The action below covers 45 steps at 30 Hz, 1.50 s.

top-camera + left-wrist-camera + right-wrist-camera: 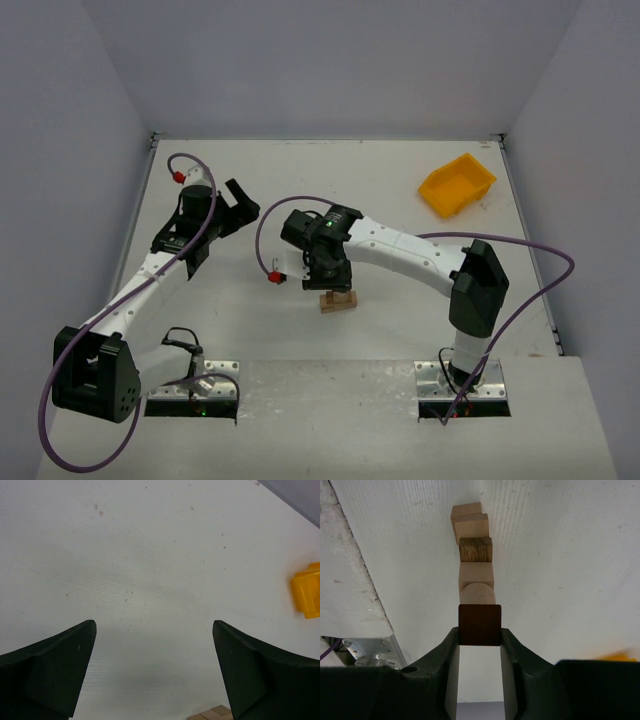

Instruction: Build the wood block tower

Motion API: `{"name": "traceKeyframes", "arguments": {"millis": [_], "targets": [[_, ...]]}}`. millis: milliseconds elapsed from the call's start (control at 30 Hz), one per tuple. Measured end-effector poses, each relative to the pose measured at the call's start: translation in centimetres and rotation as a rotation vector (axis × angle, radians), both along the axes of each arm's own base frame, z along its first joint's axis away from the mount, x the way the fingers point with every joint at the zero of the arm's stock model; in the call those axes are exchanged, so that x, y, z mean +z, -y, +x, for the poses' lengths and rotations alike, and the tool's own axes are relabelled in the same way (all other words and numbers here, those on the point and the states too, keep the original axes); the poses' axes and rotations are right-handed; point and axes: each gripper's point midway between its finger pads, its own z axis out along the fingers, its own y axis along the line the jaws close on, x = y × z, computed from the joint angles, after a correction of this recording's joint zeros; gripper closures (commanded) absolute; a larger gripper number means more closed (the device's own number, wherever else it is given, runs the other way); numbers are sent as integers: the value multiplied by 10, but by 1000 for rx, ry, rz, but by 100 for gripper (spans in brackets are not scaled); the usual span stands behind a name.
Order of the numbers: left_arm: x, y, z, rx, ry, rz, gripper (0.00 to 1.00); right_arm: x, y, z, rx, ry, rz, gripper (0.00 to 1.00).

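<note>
Tower's upright mid-desk, dark block in my grip

The wood block tower (338, 300) stands on the desk (330, 180) with its long axis vertical, a bit ahead of the arm bases. My right arm reaches left, wrist bent down over it, and the right fingers (335, 278) pinch the dark reddish-brown block (480, 625) in line over the stack. My left arm's stretched forward, with the left fingers (238, 205) spread wide above the desk.

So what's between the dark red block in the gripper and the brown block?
Two pale pieces, in the right wrist view: a rounded one by the dark red block, then a cube.
</note>
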Motion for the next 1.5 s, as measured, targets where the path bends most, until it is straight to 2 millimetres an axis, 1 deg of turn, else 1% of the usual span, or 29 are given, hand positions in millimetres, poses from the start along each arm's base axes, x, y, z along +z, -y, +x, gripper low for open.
{"name": "traceKeyframes", "arguments": {"millis": [167,200,267,667,800,933,967,1033,1067,1100,1233,1333,1433,1500], "targets": [[0,0,0,0,0,0,0,0,0,0,0,0,0,78],[0,0,0,0,0,0,0,0,0,0,0,0,0,77],[0,0,0,0,0,0,0,0,0,0,0,0,0,70],[0,0,0,0,0,0,0,0,0,0,-4,2,1,49],[0,0,0,0,0,0,0,0,0,0,-4,1,0,40],[0,0,0,0,0,-1,0,0,0,0,-4,1,0,33],[0,0,0,0,0,0,0,0,0,0,-4,1,0,30],[0,0,0,0,0,-1,0,0,0,0,-5,1,0,20],[0,0,0,-1,0,0,0,0,0,0,-5,1,1,8],[0,0,0,-1,0,0,0,1,0,0,-4,2,2,1],[0,0,0,-1,0,0,0,5,-4,1,-3,3,20,1],[0,0,0,-1,0,0,0,15,-9,3,-4,18,52,1],[0,0,0,-1,1,0,0,36,-12,9,-22,54,113,1],[2,0,0,-1,5,1,0,58,-14,19,-56,98,191,1]]}}
